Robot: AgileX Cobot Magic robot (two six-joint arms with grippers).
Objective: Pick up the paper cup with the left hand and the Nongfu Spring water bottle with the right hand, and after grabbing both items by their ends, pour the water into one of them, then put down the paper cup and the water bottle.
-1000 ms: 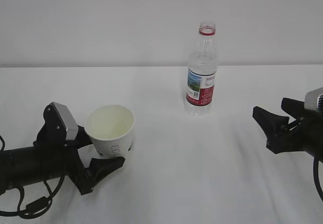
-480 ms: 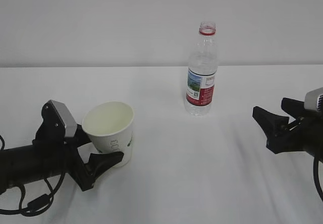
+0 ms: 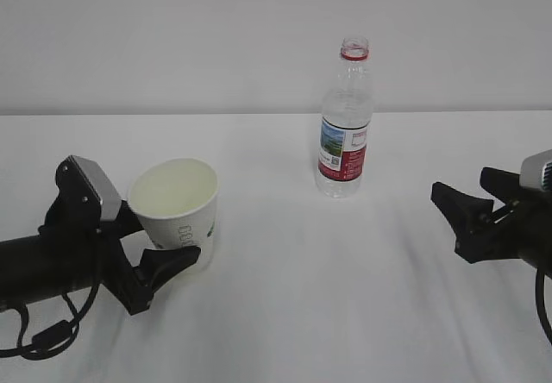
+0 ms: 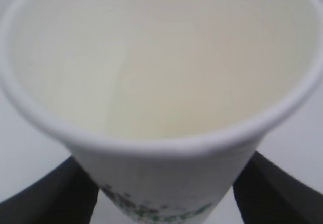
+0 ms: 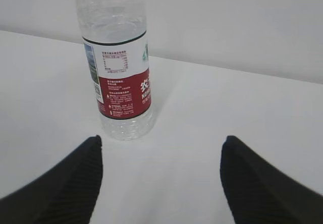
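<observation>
My left pincer [image 3: 164,249] pinches the tilted paper cup [image 3: 177,210] low, so it could buckle; my right pincer [image 3: 470,206] is spread, well short of the Nongfu Spring water bottle [image 3: 345,124]

Exterior view faces table [image 3: 285,262] from front, left wrist close on cup [image 4: 161,82], right wrist well short of bottle [image 5: 118,67]

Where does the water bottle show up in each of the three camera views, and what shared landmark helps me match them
Exterior view: the water bottle stands upright, right of centre, near the table's far edge.
Left wrist view: not in it; the paper cup fills the picture.
Right wrist view: the bottle stands upper left, top cut off, beyond the right gripper.
Shared landmark: its red-and-white label.
</observation>
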